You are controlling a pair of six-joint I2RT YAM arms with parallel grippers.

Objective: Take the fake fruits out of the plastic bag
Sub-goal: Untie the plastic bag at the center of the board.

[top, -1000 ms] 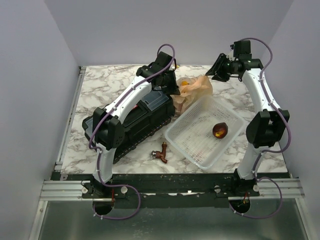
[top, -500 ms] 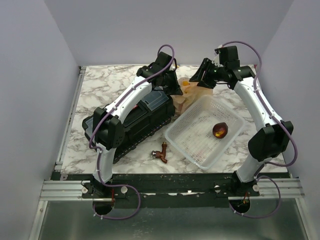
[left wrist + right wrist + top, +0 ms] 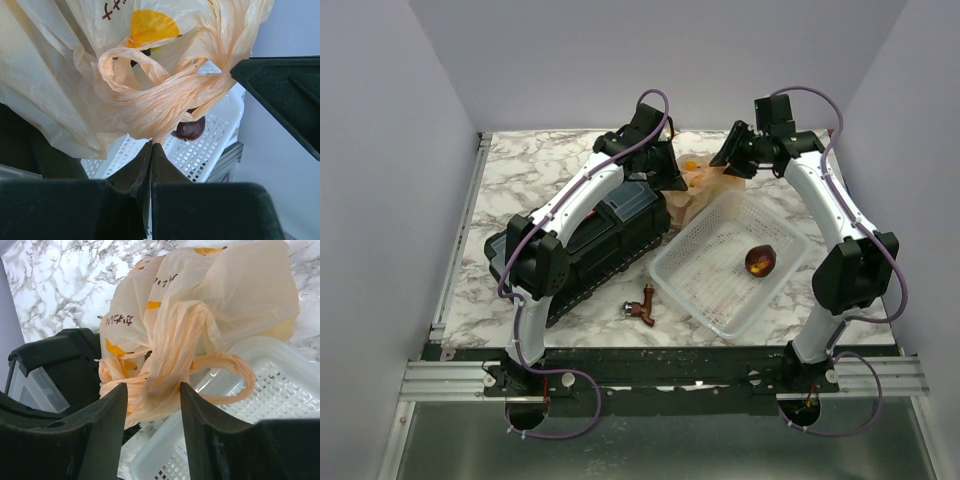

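We're seeing the left gripper (image 3: 151, 146) pinching a twisted handle of the plastic bag (image 3: 55, 85), fingers pressed together. The bag is sitting bunched at the far corner of the white mesh basket (image 3: 692, 285), between it and the black tool case (image 3: 610, 230) on the marble table (image 3: 520, 170). The right gripper (image 3: 152, 387) is hovering with fingers apart either side of another bunched fold, contact unclear. We're making out dark brown print beside yellow-orange patches on the film, the characters too crumpled to read, and a maroon fruit (image 3: 760, 260) is lying in the basket.
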